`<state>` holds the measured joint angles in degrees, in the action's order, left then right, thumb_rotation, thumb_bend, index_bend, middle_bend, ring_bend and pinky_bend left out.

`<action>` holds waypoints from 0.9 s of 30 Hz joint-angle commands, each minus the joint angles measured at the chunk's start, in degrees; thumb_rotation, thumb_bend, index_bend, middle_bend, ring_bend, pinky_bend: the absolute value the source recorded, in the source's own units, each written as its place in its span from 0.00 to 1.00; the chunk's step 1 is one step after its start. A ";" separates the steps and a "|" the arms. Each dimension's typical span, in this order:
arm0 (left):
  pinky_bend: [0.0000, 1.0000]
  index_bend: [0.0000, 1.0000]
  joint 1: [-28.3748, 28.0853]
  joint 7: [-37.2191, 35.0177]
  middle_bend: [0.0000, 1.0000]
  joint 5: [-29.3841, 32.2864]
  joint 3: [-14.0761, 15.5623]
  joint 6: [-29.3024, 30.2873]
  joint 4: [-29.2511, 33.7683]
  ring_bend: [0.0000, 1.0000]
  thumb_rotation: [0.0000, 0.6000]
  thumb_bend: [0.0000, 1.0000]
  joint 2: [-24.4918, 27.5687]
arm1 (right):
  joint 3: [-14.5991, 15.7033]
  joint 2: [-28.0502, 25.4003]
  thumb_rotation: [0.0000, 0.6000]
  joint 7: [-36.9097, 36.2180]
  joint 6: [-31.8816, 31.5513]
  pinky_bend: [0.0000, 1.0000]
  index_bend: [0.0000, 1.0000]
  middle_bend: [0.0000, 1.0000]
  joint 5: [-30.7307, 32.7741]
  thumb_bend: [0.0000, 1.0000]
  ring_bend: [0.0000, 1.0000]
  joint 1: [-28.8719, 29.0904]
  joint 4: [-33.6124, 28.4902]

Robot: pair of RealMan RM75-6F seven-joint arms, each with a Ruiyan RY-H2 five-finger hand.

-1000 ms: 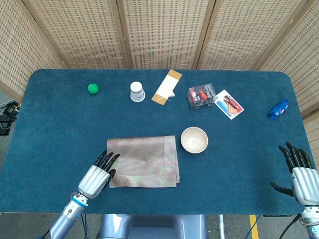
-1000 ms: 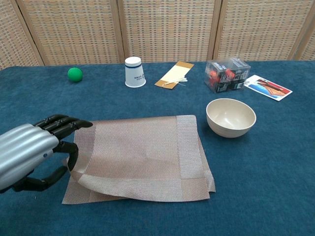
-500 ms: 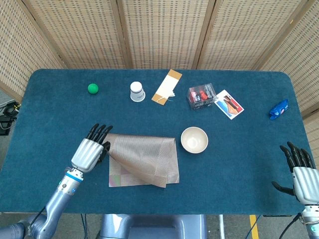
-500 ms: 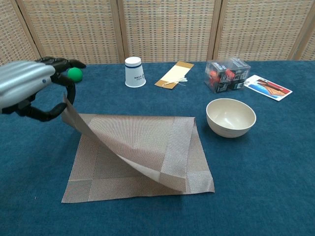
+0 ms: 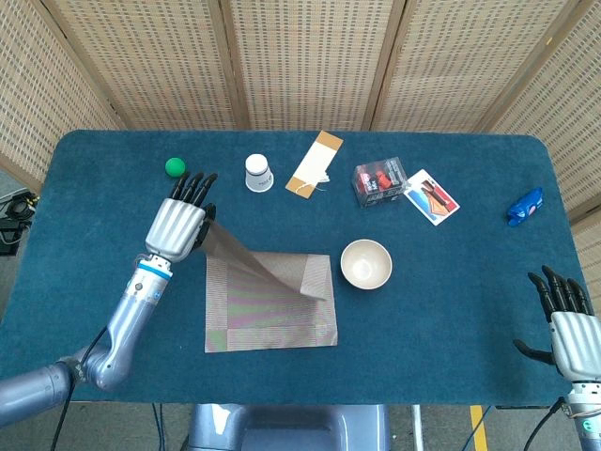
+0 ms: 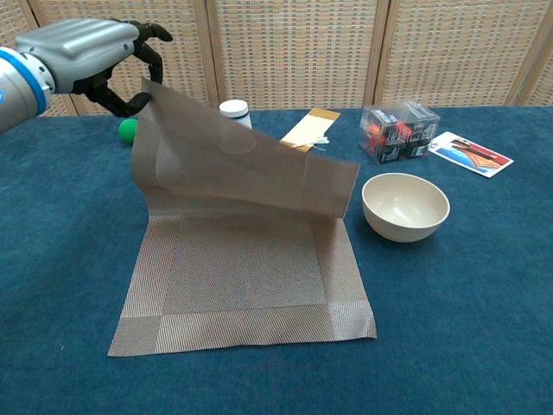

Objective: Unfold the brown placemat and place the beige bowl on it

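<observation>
A: Holding what, the left hand (image 6: 91,54)?

B: A corner of the brown placemat (image 6: 246,259), pinched between its fingers (image 6: 147,39) and lifted high. The upper flap hangs in the air, sloping down to the right; the lower half lies flat on the blue tabletop (image 5: 451,310).

A: Where is the beige bowl (image 6: 405,206)?

B: Upright on the tabletop, just beside the placemat's right edge, near the raised flap's low corner.

A: The right hand (image 5: 567,324)?

B: Low at the near right edge in the head view, fingers spread apart, holding nothing, well apart from the bowl.

A: Anything else?

B: A green ball (image 5: 175,167), a white cup (image 5: 258,173), a tan card (image 5: 315,162), a clear box (image 5: 378,180), a picture card (image 5: 432,196) and a blue object (image 5: 525,206) along the far side.
</observation>
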<state>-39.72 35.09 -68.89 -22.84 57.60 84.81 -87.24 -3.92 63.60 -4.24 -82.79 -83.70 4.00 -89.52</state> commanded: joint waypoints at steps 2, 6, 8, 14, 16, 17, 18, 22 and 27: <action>0.00 0.62 -4.79 3.21 0.00 4.76 -3.15 -2.01 -5.66 0.00 1.00 0.56 -2.08 | -0.29 0.34 1.00 0.12 0.14 0.00 0.07 0.00 0.62 0.08 0.00 0.07 0.61; 0.00 0.62 -8.02 6.48 0.00 7.67 -3.46 -2.55 -11.99 0.00 1.00 0.56 -3.80 | -0.55 0.53 1.00 0.14 0.09 0.00 0.07 0.00 1.23 0.08 0.00 -0.04 1.09; 0.00 0.62 -9.10 6.81 0.00 8.74 -3.53 -2.58 -14.28 0.00 1.00 0.56 -4.65 | -0.63 0.56 1.00 0.17 0.07 0.00 0.07 0.00 1.40 0.08 0.00 -0.07 1.24; 0.00 0.61 -11.39 8.58 0.00 10.99 -2.69 -2.17 -20.22 0.00 1.00 0.55 -6.97 | -0.81 0.60 1.00 0.23 0.35 0.00 0.07 0.00 1.94 0.08 0.00 -0.06 1.54; 0.00 0.55 -11.73 8.99 0.00 11.36 -2.13 -2.13 -21.52 0.00 1.00 0.53 -7.49 | -0.85 0.58 1.00 0.25 0.44 0.00 0.07 0.00 2.10 0.08 0.00 -0.05 1.54; 0.00 0.48 -11.87 9.23 0.00 11.58 -1.84 -2.10 -22.12 0.00 1.00 0.50 -7.76 | -0.87 0.57 1.00 0.30 0.50 0.00 0.07 0.00 2.20 0.08 0.00 -0.06 1.55; 0.00 0.34 -11.96 9.61 0.00 11.99 -1.58 -2.14 -22.62 0.00 1.00 0.44 -8.00 | -0.86 0.55 1.00 0.38 0.58 0.00 0.07 0.00 2.26 0.08 0.00 -0.05 1.53; 0.00 0.00 -12.20 12.93 0.00 15.61 -0.78 -2.92 -23.19 0.00 1.00 0.26 -8.25 | -0.80 0.52 1.00 0.68 0.91 0.00 0.07 0.00 2.40 0.08 0.00 0.02 1.44; 0.00 0.00 -11.57 11.51 0.00 14.90 -0.02 -0.69 -21.31 0.00 1.00 0.24 -7.14 | -0.78 0.62 1.00 0.84 1.36 0.00 0.07 0.00 2.62 0.08 0.00 0.16 1.55</action>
<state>-51.61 47.75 -53.03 -23.34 55.99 62.74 -94.91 -4.70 64.21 -3.40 -81.44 -81.10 4.15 -87.99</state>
